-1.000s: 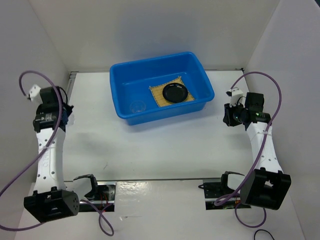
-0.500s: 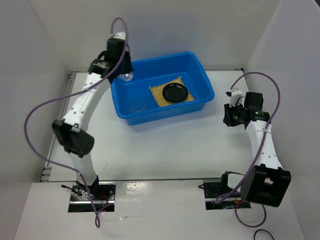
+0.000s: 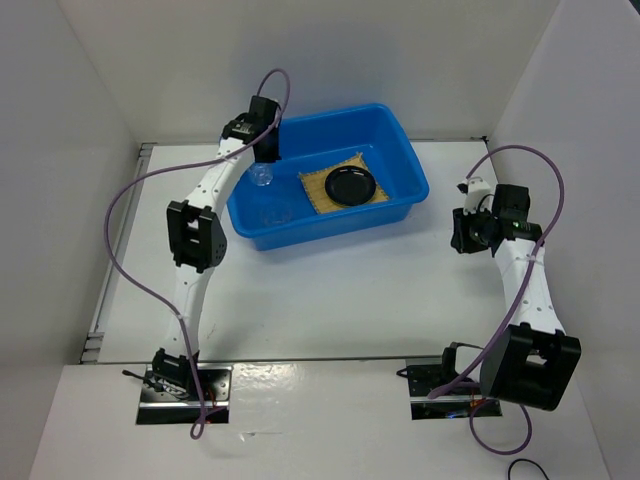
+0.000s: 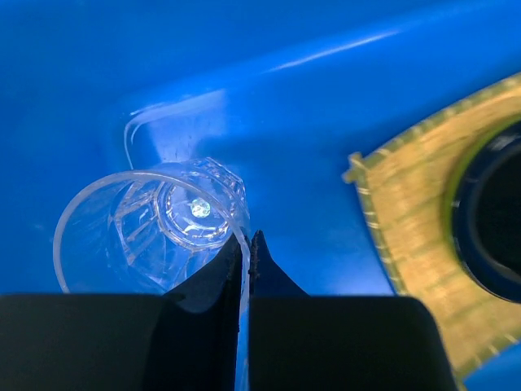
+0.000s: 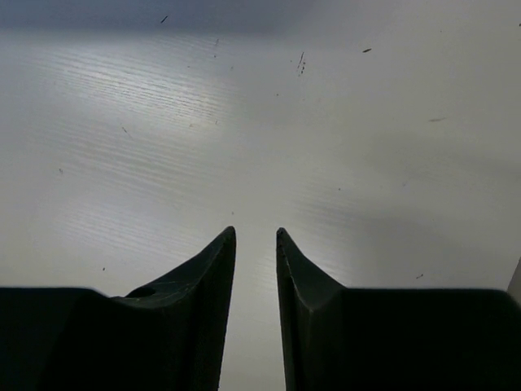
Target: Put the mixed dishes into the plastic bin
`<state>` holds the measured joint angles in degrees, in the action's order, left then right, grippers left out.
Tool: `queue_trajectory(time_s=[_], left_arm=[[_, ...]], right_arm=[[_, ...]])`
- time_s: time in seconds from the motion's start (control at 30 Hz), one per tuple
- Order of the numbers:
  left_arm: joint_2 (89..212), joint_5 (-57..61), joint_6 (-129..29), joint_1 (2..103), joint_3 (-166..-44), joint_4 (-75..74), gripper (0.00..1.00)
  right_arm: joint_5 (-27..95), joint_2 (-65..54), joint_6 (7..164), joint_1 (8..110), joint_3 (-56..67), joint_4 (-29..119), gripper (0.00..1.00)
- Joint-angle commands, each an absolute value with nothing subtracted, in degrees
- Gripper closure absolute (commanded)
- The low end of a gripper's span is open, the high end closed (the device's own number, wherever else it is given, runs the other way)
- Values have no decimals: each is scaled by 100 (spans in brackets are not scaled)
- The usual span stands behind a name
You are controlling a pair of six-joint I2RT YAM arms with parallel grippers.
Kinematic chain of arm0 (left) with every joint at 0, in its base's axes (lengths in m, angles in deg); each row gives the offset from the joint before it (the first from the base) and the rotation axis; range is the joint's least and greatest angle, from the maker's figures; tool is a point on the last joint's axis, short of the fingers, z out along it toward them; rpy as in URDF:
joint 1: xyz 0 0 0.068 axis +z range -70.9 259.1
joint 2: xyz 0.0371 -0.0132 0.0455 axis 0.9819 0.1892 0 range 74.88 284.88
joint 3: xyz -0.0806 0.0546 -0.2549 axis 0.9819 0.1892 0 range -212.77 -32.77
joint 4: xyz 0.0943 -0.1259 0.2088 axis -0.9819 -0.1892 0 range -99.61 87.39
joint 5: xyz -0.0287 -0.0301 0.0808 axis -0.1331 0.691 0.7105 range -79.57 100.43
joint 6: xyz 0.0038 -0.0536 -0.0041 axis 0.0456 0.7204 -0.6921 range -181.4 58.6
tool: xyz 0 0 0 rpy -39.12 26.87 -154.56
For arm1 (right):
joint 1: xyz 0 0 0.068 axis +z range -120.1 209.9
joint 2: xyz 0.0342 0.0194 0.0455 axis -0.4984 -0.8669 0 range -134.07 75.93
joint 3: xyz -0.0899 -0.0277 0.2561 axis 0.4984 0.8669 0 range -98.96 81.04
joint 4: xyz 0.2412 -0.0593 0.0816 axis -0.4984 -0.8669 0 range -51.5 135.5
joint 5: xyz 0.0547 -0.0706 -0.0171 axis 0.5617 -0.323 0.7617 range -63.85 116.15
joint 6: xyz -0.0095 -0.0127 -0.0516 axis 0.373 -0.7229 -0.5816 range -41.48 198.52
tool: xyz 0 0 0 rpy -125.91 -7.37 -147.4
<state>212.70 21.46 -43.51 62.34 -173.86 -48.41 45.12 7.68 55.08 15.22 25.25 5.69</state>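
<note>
My left fingers (image 4: 203, 334) and right fingers (image 5: 187, 314) are black. The glass cup (image 4: 151, 232) is clear, ribbed in facets. The bin (image 3: 310, 119) is bright blue. Toward its 3 o'clock lies a tan slatted mat (image 3: 315, 190) and a black plate (image 3: 350, 185) edged by a lime-green plate (image 4: 457, 212). The surface (image 3: 350, 290) is white.

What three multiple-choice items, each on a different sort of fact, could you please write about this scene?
1. Where does the black plate lie? A) on the bare table B) over the bamboo mat in the blue bin C) in the right jaws
2. How many glass cups show from above? A) two B) none C) five
3. How do the jaws of the left gripper stand? A) open, empty B) out of view C) shut on a glass cup's rim
1 B: it lies over the mat inside the bin. 2 A: one held, one on the bin floor. 3 C: the wrist view shows the rim pinched.
</note>
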Motion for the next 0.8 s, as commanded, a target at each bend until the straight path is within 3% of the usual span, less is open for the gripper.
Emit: queue_trajectory(time_s=[0.0,0.37,0.4,0.47,0.5,0.57,0.6,0.77], left_arm=[[21462,1931,-4523,6178,-17760,-4726,100],[21455,1588,-4575,6231,-17945,-5164,98],[21324,1701,-4628,6231,-17946,-5165,87],[21139,1807,-4628,6231,-17946,-5218,74],[21033,1921,-4628,6231,-17946,-5279,65],[20673,1975,-4567,6231,-17946,-5279,26],[20420,1975,-4567,6231,-17946,-5279,0],[19531,2219,-4462,6169,-17552,-5490,0]], right_arm=[[4426,659,5576,1487,2541,753,67],[4479,535,5576,1487,2435,700,37],[4531,535,5524,1487,2435,700,27],[4531,588,5523,1487,2435,700,21],[4531,658,5523,1487,2435,700,13],[4531,711,5523,1487,2487,700,8],[4592,763,5523,1487,2488,700,6],[4593,817,5523,1311,2488,700,2]])
